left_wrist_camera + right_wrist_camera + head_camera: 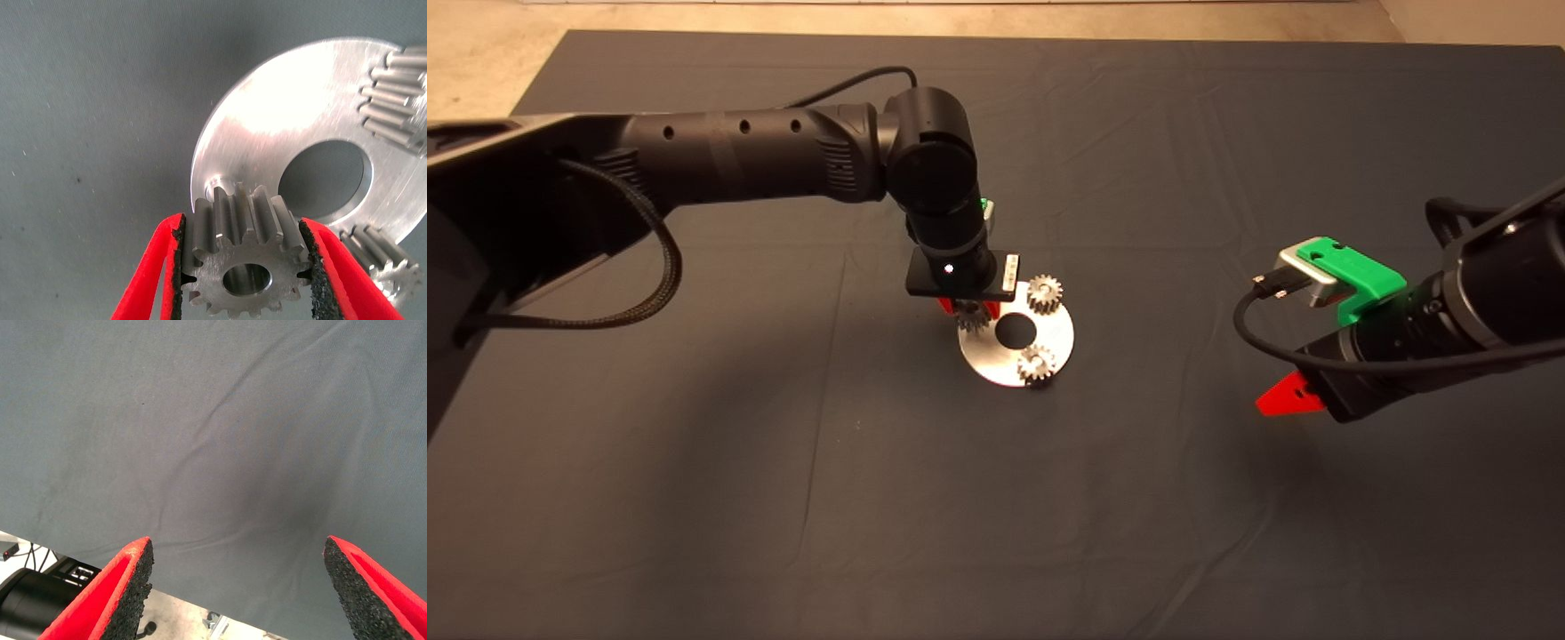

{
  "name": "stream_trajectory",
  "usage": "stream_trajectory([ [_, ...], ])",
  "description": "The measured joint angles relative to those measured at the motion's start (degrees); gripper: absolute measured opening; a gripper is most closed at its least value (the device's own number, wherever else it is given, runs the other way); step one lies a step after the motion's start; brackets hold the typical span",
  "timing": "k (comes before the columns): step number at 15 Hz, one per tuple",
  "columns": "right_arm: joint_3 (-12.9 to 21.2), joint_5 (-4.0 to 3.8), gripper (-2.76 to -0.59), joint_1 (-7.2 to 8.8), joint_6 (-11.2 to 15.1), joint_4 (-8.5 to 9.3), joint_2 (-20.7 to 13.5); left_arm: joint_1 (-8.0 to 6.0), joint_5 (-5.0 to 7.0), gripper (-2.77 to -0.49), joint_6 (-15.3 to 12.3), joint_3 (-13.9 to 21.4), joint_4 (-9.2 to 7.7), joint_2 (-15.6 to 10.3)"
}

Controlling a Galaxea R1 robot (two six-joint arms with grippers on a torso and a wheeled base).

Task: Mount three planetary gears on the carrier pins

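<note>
With two planetary gears [1044, 293] already seated at the plate's [1054, 336] 1 and 5 o'clock, the left gripper [245, 267], clamping the third gear [245, 263] over the 10 o'clock pin [217, 185], should centre bore on pin before lowering, while the right gripper [237, 583] waits spread wide at 3 o'clock

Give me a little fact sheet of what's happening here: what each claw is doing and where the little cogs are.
Left gripper: shut on a small dull-steel toothed gear, held at the flat round silver plate's edge
Bare silver pin: just beyond the held gear, not yet covered
Gears on the plate: two, one at the far rim, one at the near rim
Right gripper: open, empty, over the dark mat
</note>
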Motion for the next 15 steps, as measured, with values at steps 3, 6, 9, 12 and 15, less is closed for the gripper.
stream_trajectory([
  [3, 0.1, 0.0, -1.47, 0.0, 0.0, 0.0, -0.2, 0.09, 0.0, -2.3, 0.0, 0.3, 0.44, 0.0],
  [6, 0.1, -0.02, -1.47, 0.0, 0.0, 0.0, -0.3, 0.24, 0.1, -2.3, 0.0, 0.6, 0.96, 0.0],
  [9, 0.1, 0.0, -1.47, 0.0, 0.0, 0.0, -0.5, 0.5, 0.26, -2.3, 0.0, 1.5, 1.51, -0.2],
  [12, 0.1, 0.0, -1.47, 0.0, 0.0, 0.0, -0.6, 0.55, 0.32, -2.3, -0.2, 1.5, 1.54, -0.2],
  [15, 0.1, 0.0, -1.47, 0.0, 0.0, 0.0, -0.6, 0.55, 0.3, -2.3, -0.4, 1.5, 1.54, -0.2],
])
